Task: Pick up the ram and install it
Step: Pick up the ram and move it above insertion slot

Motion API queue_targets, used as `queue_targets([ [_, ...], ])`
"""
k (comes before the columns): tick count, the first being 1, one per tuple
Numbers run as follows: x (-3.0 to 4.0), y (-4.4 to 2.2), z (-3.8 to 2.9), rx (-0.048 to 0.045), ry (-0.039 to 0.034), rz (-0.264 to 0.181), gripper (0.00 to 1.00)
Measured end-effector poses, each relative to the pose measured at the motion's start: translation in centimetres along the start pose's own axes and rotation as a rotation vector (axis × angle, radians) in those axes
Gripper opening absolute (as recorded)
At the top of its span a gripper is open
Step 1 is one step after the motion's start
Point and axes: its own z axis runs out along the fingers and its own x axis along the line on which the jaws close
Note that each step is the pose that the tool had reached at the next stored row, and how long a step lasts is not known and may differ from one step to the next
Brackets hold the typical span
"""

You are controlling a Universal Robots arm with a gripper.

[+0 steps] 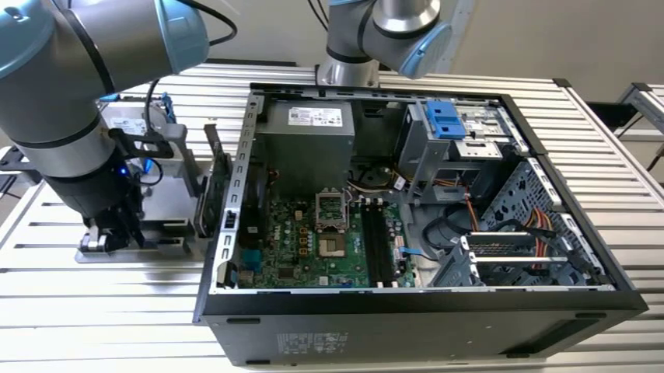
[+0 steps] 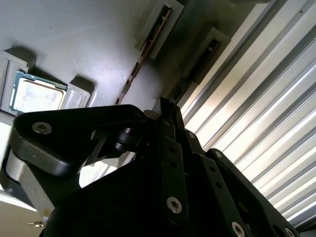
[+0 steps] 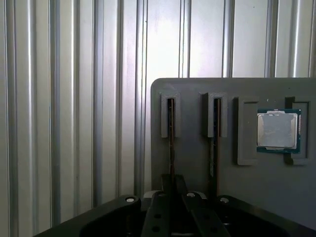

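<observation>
Gripper (image 3: 173, 181) clamped on the ram (image 3: 170, 129) at the grey parts holder (image 3: 193, 158)
Slatted metal table (image 1: 104, 326) carries an open computer case (image 1: 415, 326), motherboard (image 1: 311, 241) exposed; the robot arm (image 1: 62, 124) reaches down to the holder on the exterior view's left of the case. In both wrist views the fingers (image 3: 179, 188) pinch the ram, which stands edge-on in its slot. A second ram stick (image 3: 216, 129) sits in the neighbouring slot, near a processor chip (image 3: 278, 130) in its pocket

Ram (image 3: 170, 121) lower end hidden behind claw (image 3: 173, 178).
</observation>
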Motion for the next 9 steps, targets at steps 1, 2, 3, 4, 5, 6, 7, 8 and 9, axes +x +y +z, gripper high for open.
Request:
queue_targets([
  [1,0.00,0.00,-0.10,0.0000,0.0001,0.000,0.00],
  [2,0.00,0.00,-0.19,0.0000,0.0001,0.000,0.00],
  [3,0.00,0.00,-0.31,0.0000,0.0001,0.000,0.00],
  [4,0.01,0.01,-0.42,-0.0001,0.0001,0.000,0.00],
  [5,0.00,0.01,-0.55,-0.0001,0.0001,0.000,0.00],
  [6,0.01,0.01,-0.67,-0.0001,0.0001,0.000,0.00],
  [7,0.01,0.01,-0.77,-0.0001,0.0001,0.000,0.00],
  [8,0.01,0.01,-0.88,-0.0001,0.0001,0.000,0.00],
  [9,0.01,0.02,-0.97,0.0000,0.0001,0.000,0.00],
])
